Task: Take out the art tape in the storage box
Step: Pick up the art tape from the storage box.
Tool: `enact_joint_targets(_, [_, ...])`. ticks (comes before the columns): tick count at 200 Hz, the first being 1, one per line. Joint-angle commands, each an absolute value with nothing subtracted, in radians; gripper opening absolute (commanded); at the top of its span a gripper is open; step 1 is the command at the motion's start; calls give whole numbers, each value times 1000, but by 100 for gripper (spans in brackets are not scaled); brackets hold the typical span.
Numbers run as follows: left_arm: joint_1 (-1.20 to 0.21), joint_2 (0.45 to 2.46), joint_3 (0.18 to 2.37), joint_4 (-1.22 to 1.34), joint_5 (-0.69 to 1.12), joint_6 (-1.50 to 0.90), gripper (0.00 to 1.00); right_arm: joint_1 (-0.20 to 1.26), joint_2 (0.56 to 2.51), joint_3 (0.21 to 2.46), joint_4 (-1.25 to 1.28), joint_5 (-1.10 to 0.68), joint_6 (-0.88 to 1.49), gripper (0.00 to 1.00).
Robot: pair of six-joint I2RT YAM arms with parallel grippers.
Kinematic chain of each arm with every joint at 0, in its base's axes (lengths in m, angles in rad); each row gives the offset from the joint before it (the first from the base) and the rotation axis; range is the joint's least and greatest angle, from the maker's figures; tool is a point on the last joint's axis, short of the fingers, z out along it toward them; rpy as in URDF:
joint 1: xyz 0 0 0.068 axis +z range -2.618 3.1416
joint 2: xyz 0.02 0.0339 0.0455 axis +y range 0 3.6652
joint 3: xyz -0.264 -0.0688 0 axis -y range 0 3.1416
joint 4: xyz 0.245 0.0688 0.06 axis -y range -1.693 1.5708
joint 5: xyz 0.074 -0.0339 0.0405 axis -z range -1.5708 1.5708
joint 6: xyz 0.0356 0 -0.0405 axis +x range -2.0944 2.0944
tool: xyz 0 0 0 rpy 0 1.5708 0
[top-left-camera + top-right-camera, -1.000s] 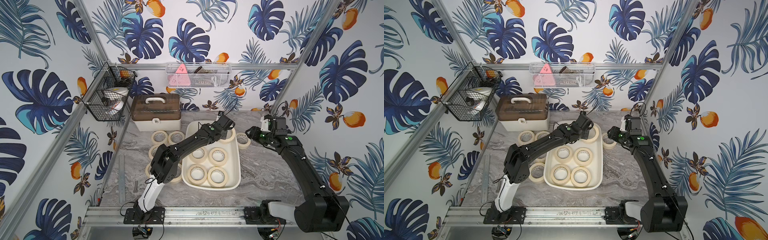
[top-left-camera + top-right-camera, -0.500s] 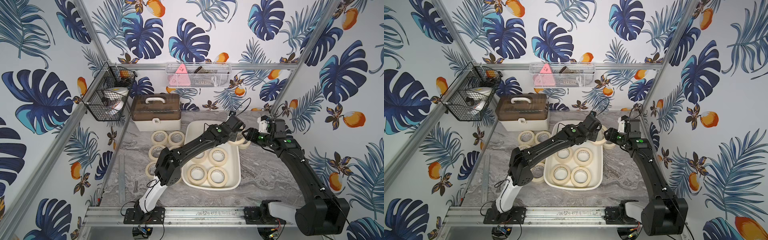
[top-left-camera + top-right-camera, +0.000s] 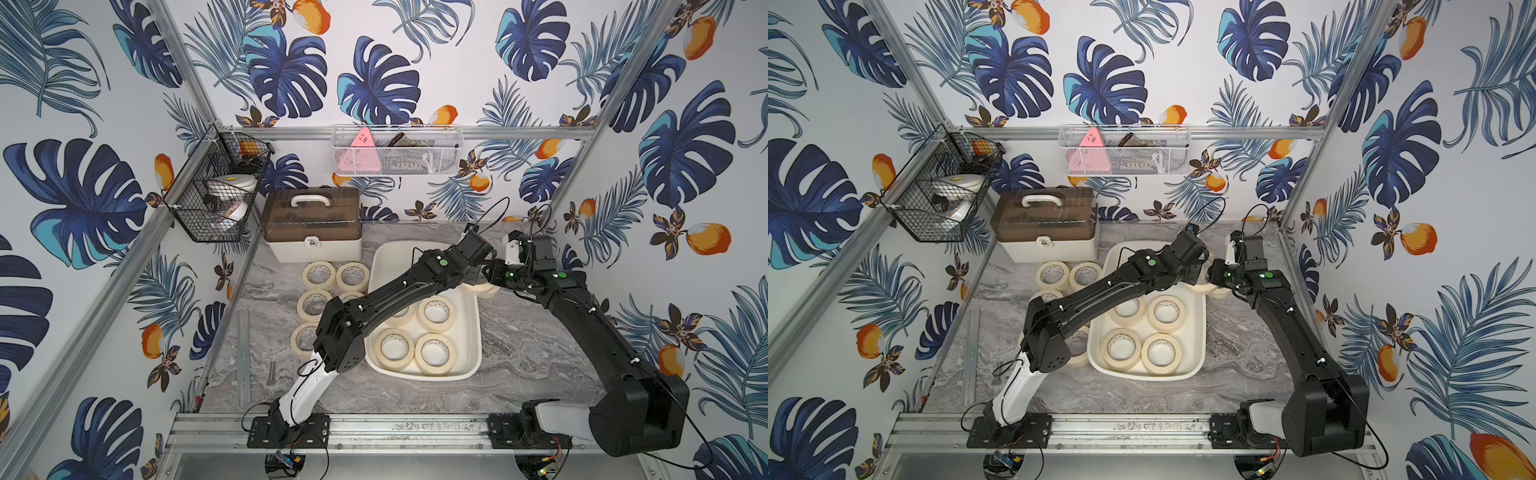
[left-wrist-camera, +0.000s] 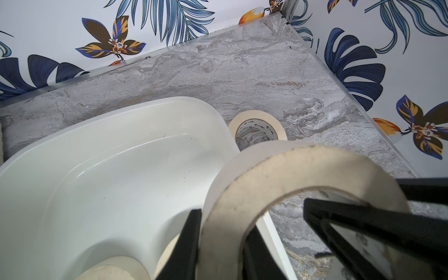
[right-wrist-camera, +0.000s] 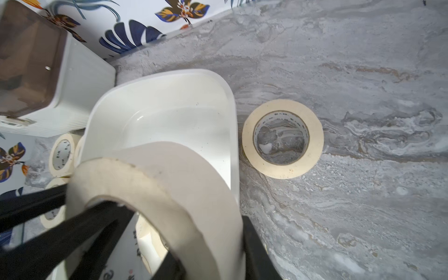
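A grey marble table (image 3: 532, 357) is sitting inside walls covered in blue leaves. Far off to the left of the fingers, a white case (image 3: 311, 228) with a brown lid is standing, and a bunch of loose rolls (image 3: 318, 276) is lying flat on the table beside it. Next, the storage box (image 3: 477, 332) is sitting in the middle. Both top views are showing four rolls of art tape (image 3: 434, 353) lying flat in its near half, behind the fingers; the wrist views are catching only bits of them. The top views are hiding the fingers under the arms. The left wrist view is showing the left gripper (image 4: 221, 232) squeezing the band of the held roll (image 4: 291, 164), one finger outside the ring and one inside. The right wrist view is showing the right gripper (image 5: 211, 247) pinching the held roll (image 5: 169, 164) from the other side. This roll is tilting up on its edge over the box's far right rim. Just past the fingertips, a lone roll (image 5: 282, 138) is lying flat on the table, right beside the box.
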State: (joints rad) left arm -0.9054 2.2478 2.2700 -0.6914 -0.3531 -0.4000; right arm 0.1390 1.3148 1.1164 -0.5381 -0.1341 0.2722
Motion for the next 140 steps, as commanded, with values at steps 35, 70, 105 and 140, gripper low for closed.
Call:
enact_joint_targets(35, [-906, 2179, 2182, -654, -322, -424, 53, 137, 1325, 1128, -505, -127, 299, 0])
enact_joint_targets(70, [-902, 2055, 2049, -571, -306, -436, 79, 138, 1341, 1128, -507, -104, 301, 0])
enact_joint_targets(105, [-892, 1939, 1955, -504, -232, -425, 90, 138, 1367, 1170, -517, -56, 304, 0])
enact_joint_targets(140, [-870, 1848, 1899, -500, -211, -434, 94, 135, 1411, 1205, -532, 53, 311, 0])
